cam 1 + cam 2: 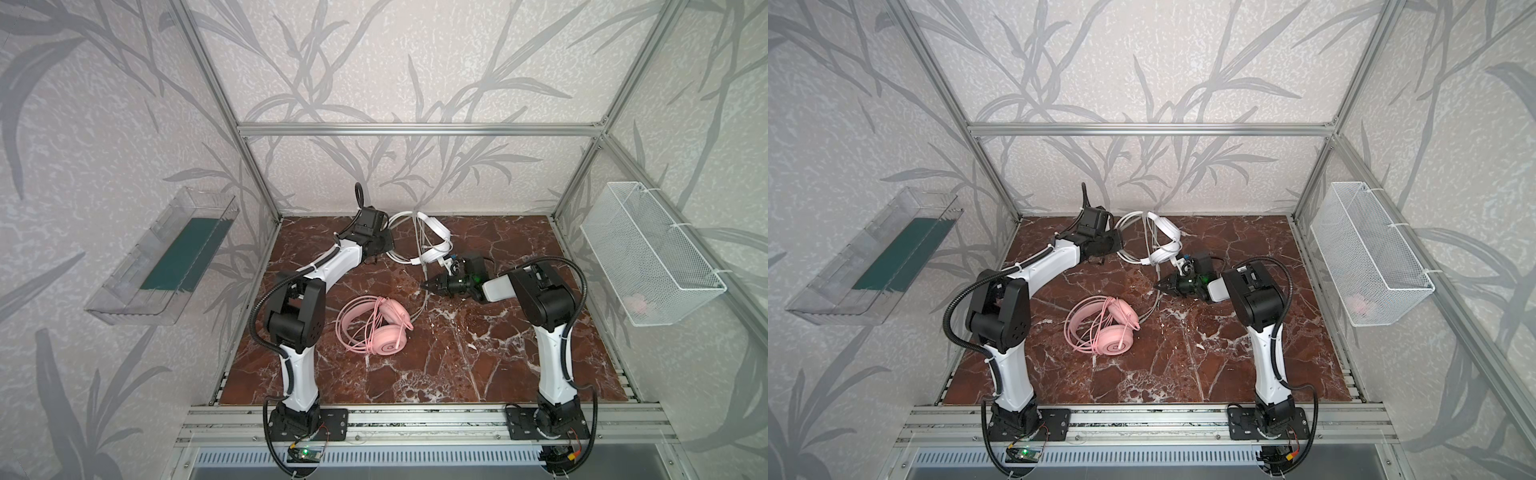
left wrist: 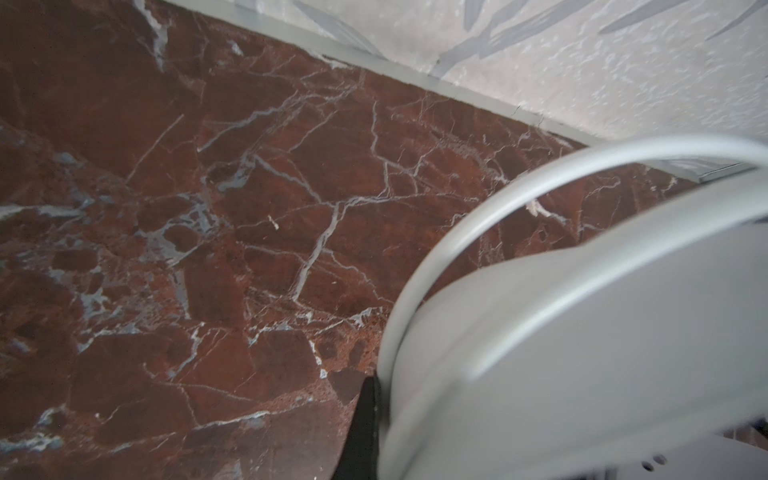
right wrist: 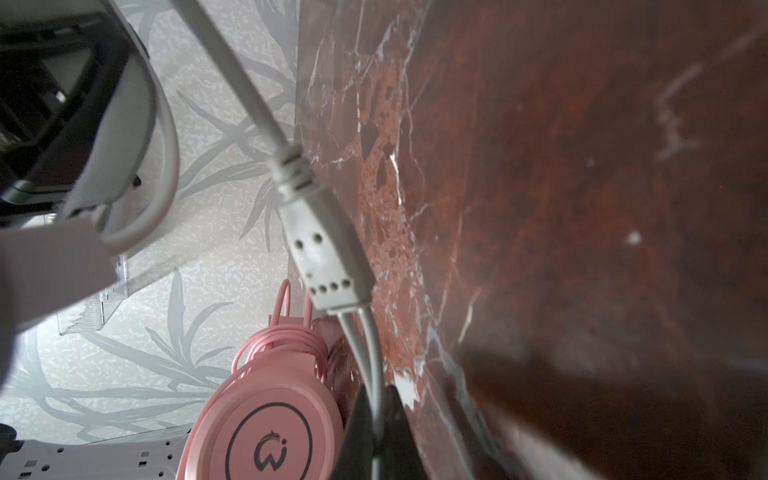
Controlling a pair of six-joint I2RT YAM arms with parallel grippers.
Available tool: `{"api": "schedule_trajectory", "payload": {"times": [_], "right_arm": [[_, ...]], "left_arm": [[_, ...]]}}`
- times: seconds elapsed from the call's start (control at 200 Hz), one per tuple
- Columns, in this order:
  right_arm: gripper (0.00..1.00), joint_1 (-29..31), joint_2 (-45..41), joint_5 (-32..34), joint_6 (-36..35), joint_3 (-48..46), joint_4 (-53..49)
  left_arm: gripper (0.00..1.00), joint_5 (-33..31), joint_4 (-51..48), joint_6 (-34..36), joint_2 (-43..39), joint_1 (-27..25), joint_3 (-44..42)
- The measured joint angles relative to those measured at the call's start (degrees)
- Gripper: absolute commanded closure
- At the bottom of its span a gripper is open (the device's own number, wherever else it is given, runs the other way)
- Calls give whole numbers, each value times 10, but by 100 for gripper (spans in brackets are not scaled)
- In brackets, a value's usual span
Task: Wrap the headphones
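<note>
The white headphones (image 1: 432, 235) (image 1: 1165, 237) stand tilted at the back of the marble table. My left gripper (image 1: 384, 245) (image 1: 1115, 246) is shut on them at their left side. In the left wrist view the white headband (image 2: 582, 353) fills the lower right against one black finger (image 2: 365, 419). The white cable (image 1: 424, 301) (image 1: 1156, 303) trails forward from the headset. My right gripper (image 1: 428, 286) (image 1: 1163, 286) (image 3: 376, 419) is shut on it, just below its splitter (image 3: 324, 249). The pink headphones (image 1: 382, 328) (image 1: 1104, 328) (image 3: 266, 436) lie at mid-table with their pink cable looped over them.
A clear plastic bin (image 1: 162, 257) hangs on the left wall. On the right wall hangs a white wire basket (image 1: 652, 253) with something pink inside. Aluminium frame posts (image 1: 257, 166) stand at the table's back corners.
</note>
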Motion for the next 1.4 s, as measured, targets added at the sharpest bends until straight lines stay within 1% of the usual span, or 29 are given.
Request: {"api": "schedule_trajectory", "payload": {"times": [0.26, 0.44, 0.55, 0.75, 1.01, 1.13, 1.255, 1.4], "right_arm": [[100, -25, -64, 4, -24, -63, -96], [100, -54, -108, 4, -51, -79, -179], [100, -76, -122, -3, -63, -85, -217], [100, -118, -125, -31, -61, -92, -247], [100, -115, -127, -40, -61, -107, -281], [100, -115, -134, -38, -72, -111, -312], [100, -113, -141, -22, -80, -114, -326], [95, -104, -163, -2, -72, -138, -315]], "left_arm": [[100, -26, 0, -28, 5, -24, -12], [100, -35, 2, -55, 28, -37, -12], [100, -38, 2, -66, 42, -43, -12], [100, -48, 0, -78, 49, -54, -12], [100, -59, -5, -99, 84, -76, -2], [100, -56, -11, -108, 103, -83, 9], [100, -53, -21, -116, 115, -88, 23], [100, -53, -43, -117, 117, -90, 37]]}}
